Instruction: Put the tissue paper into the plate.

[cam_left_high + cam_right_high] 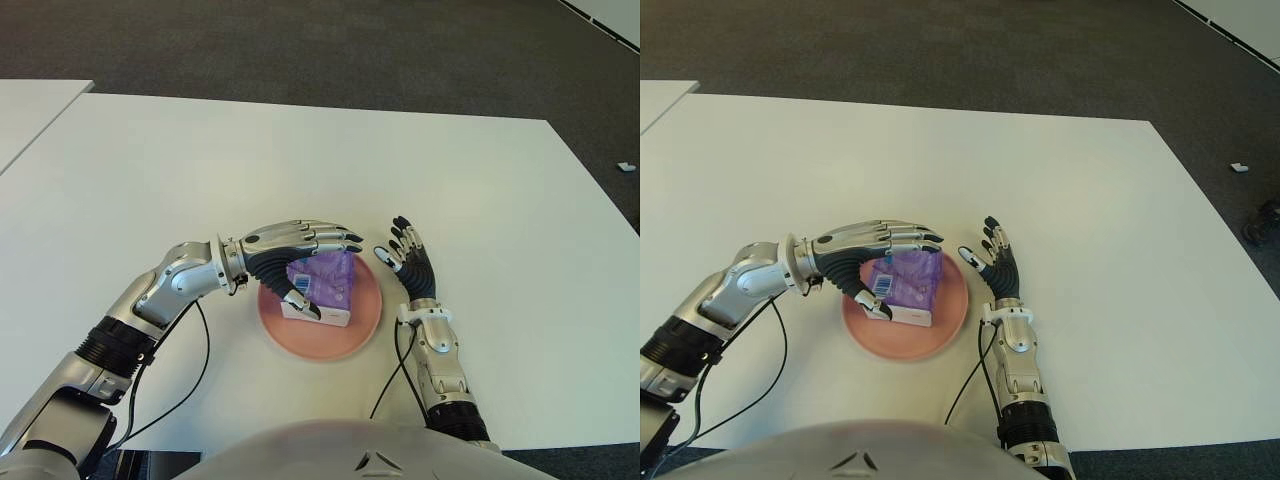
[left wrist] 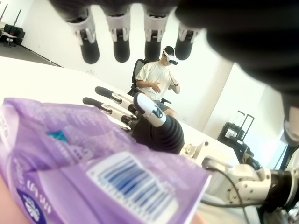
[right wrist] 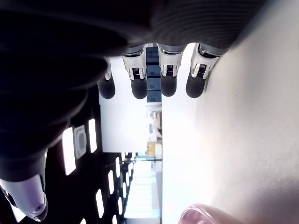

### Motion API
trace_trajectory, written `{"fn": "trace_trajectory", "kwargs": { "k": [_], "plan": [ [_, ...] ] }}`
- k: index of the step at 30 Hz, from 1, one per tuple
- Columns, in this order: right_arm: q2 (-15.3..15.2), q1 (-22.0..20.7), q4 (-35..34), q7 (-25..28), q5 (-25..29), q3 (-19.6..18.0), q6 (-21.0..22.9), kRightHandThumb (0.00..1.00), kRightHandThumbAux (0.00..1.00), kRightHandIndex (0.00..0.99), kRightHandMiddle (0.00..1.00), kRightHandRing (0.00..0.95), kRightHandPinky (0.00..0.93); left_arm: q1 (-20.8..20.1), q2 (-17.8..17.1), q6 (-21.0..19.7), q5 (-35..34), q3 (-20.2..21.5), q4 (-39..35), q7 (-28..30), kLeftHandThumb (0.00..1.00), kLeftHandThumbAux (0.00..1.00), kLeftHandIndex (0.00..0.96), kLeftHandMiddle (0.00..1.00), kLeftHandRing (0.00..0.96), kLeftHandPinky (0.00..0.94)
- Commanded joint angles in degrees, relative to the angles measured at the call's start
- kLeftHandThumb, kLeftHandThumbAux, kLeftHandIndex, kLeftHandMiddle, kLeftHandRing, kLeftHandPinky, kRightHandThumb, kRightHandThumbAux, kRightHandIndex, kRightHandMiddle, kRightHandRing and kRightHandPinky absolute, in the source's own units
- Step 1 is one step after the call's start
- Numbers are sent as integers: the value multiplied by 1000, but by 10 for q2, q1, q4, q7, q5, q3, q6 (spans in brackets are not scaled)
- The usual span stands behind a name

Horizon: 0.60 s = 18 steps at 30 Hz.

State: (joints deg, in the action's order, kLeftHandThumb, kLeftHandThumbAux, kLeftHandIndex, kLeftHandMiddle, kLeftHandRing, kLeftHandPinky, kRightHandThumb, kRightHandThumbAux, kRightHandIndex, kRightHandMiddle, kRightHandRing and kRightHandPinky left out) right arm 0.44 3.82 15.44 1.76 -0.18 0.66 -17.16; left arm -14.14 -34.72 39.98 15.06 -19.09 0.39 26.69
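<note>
Left robot hand point(image 1: 300, 262) open over tissue pack point(image 1: 322, 288) — on plate point(image 1: 330, 342)

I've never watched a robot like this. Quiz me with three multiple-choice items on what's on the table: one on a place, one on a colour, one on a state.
1. Where is the tissue pack?
A. on the plate
B. on the bare table
C. on the floor

2. What colour is its wrapper?
A. green
B. purple
C. yellow

3. How is the right hand?
A. gripping the plate
B. holding the pack
C. open, holding nothing

Answers:
1 A: the pack lies inside the pink plate, under the left hand.
2 B: the wrapper is purple.
3 C: its fingers are spread beside the plate.
</note>
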Motion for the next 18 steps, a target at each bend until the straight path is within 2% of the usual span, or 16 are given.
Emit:
{"fn": "trace_trajectory", "kwargs": {
  "k": [1, 6, 8, 10, 15, 18],
  "plan": [
    [3, 31, 38, -2, -2, 3, 54, 14, 641, 7, 5, 0, 0, -17, -22, -48, -89, 43, -11, 40, 21, 361, 0, 0, 0, 0],
    [2, 29, 39, 0, 0, 5, 51, 1, 647, 0, 3, 0, 0, -20, -15, -107, -184, 79, -18, 71, 52, 392, 0, 0, 0, 0],
    [3, 28, 40, 1, 0, 6, 50, 0, 649, 0, 4, 0, 0, -33, 19, -126, -212, 96, 17, 54, 58, 412, 0, 0, 0, 0],
    [3, 28, 40, 1, 1, 6, 49, 0, 650, 0, 5, 0, 0, -47, 47, -124, -214, 114, 56, 27, 55, 425, 0, 0, 0, 0],
    [4, 28, 42, -1, 0, 8, 47, 0, 652, 0, 5, 0, 0, -73, 97, -82, -179, 162, 164, -59, 13, 409, 0, 0, 0, 0],
    [5, 28, 42, -2, -2, 9, 45, 0, 653, 0, 5, 0, 0, -63, 113, -84, -174, 181, 184, -91, 4, 391, 0, 0, 0, 0]
  ]
}}
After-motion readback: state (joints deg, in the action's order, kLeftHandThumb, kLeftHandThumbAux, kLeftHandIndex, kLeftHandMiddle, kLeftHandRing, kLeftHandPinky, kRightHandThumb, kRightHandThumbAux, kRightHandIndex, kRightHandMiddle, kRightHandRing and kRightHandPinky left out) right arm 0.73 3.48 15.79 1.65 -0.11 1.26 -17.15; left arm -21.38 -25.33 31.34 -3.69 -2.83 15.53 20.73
